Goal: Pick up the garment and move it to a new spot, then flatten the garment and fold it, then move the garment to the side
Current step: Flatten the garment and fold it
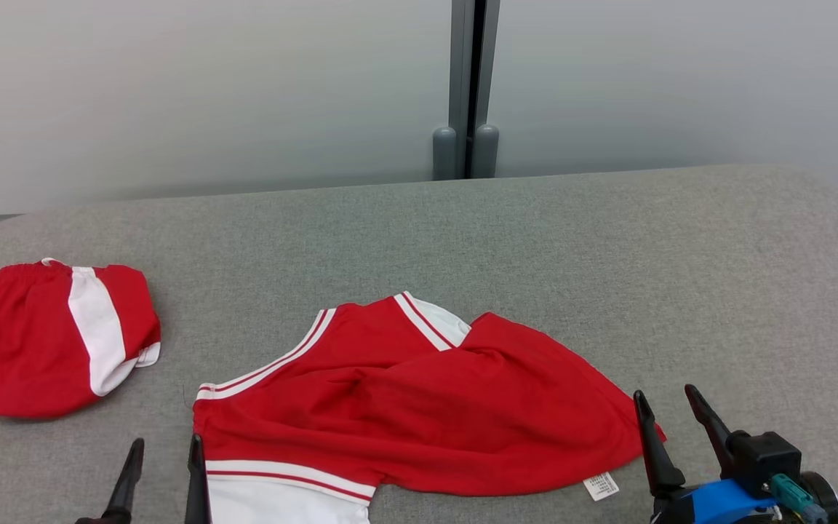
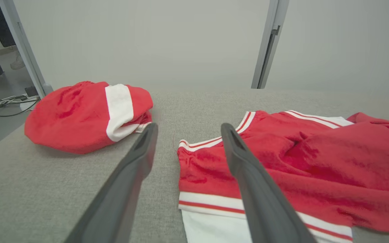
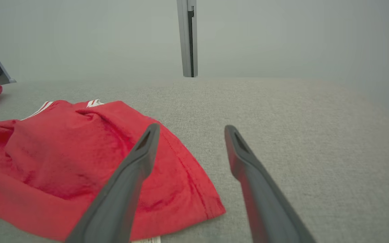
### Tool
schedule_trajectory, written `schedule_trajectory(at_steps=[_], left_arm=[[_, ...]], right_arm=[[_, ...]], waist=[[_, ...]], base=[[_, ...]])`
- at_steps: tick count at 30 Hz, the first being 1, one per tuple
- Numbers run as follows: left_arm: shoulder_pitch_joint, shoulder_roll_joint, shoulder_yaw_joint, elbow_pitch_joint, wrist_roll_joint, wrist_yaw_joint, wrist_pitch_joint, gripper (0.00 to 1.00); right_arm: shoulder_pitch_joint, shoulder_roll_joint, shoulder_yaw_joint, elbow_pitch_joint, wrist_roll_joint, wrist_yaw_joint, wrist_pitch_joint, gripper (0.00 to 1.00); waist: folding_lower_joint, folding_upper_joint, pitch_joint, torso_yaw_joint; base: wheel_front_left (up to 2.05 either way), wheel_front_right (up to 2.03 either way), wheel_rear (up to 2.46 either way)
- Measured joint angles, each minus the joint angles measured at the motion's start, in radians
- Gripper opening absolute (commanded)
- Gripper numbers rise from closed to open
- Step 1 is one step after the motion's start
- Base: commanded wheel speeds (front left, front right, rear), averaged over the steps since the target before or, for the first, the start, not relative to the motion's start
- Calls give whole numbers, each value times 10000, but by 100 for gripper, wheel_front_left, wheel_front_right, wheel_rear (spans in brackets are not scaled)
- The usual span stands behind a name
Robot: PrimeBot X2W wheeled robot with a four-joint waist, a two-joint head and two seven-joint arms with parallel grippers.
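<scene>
We see the red garment rumpled at lower centre on the grey surface; left gripper and right gripper hold their jaws open, empty.

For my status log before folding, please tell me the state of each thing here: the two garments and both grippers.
Red shirt: crumpled, partly folded over itself, lying on the gray table, not held.
Red shorts: bunched up, lying apart from the shirt, to its left.
Left gripper: open, empty, at the shirt's left edge.
Right gripper: open, empty, at the shirt's right corner.
</scene>
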Motion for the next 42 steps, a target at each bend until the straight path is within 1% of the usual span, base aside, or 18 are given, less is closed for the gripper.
schedule_trajectory(at_steps=[9, 15, 22, 29, 35, 42], left_arm=[[-75, 8, -663, 1459, -384, -31, 0, 100], [-167, 36, -953, 2153, -602, -35, 0, 100], [-194, 61, -1246, 2844, -982, -35, 0, 100], [-250, 29, -1557, 3266, -1413, -35, -33, 100], [-315, 27, -1824, 3430, -1854, -35, -63, 100], [-432, 96, -2644, 3452, -2393, -25, -98, 100]], right_arm=[[-617, -2, -430, 2107, -360, 0, 4, 100], [-1086, -2, -558, 3035, -324, 0, 2, 100], [-1301, 0, -608, 3682, 198, 0, 4, 100], [-1414, -4, -332, 3969, 813, 0, -23, 100], [-1541, -27, 140, 4205, 1306, -2, -35, 100], [-1761, -35, 493, 4364, 1684, -4, -40, 100]], waist=[[0, 0, 355, 126], [1, 0, 613, 243], [1, 0, 793, 327], [0, 0, 857, 316], [0, -1, 867, 279], [0, -1, 945, 266]], base=[[0, 0, 0], [0, 0, 0], [0, 0, 0], [0, 0, 0], [0, 0, 0], [0, 0, 0]])
